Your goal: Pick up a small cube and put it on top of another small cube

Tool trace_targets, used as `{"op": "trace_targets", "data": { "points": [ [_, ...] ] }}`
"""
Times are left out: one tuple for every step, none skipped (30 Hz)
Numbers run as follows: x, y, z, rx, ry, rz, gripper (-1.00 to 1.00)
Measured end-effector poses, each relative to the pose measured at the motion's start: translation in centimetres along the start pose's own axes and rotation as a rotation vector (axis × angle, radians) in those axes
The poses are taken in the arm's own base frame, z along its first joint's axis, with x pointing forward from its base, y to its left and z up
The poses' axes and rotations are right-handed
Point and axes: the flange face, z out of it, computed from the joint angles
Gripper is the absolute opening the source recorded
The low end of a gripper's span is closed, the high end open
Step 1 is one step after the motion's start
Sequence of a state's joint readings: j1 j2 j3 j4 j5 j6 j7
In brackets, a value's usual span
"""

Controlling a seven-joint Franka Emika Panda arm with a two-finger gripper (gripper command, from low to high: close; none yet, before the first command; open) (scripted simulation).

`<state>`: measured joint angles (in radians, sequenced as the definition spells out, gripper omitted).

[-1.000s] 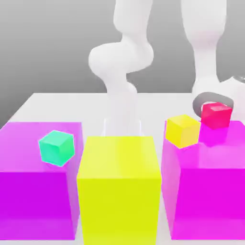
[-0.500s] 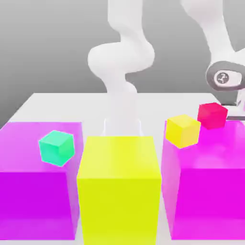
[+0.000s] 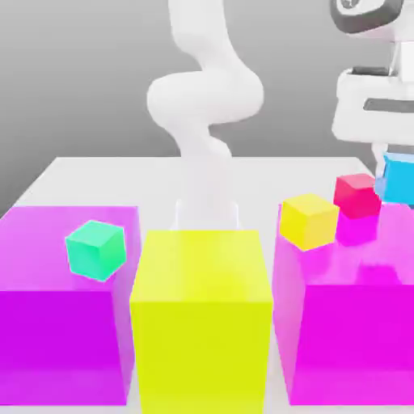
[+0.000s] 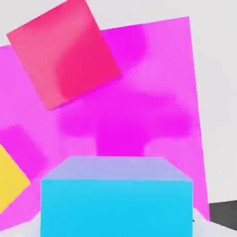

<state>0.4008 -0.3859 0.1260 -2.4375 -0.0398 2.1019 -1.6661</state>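
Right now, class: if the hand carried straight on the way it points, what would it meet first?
Probably the top of the big pink block below: the hand, shut on the blue cube, points down beside the red cube.

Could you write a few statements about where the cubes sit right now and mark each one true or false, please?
1. The gripper holds the sky-blue cube. True.
2. The red cube sits on the yellow block. False: it sits on the magenta block at the exterior view's right.
3. The teal-green cube rests on the left magenta block. True.
4. The small yellow cube is stacked on the red cube. False: they sit side by side.
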Motion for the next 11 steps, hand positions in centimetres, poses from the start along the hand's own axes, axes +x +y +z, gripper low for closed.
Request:
{"op": "trace_targets", "data": {
  "points": [
    [-1.6,-0.9,-0.7,0.012,0.016,0.001,-1.0],
    [-3.1,-1.8,-1.2,0.023,0.035,0.001,-1.0],
    [-4.4,-2.8,-1.7,0.033,0.055,0.0,-1.0],
    [-5.3,-3.4,-1.7,0.037,0.068,-0.003,-1.0],
    [-5.7,-3.7,-0.8,0.039,0.075,-0.004,-1.0],
    [-5.8,-3.9,0.4,0.04,0.078,-0.005,-1.0],
    [-5.7,-4.1,1.7,0.04,0.08,-0.006,-1.0],
    [-5.7,-4.2,3.0,0.04,0.081,-0.006,1.0],
    [-5.7,-4.2,3.0,0.04,0.081,-0.006,1.0],
    [-5.7,-4.2,3.0,0.04,0.081,-0.006,1.0],
    [-5.7,-4.2,3.0,0.04,0.081,-0.006,1.0]
  ]
}}
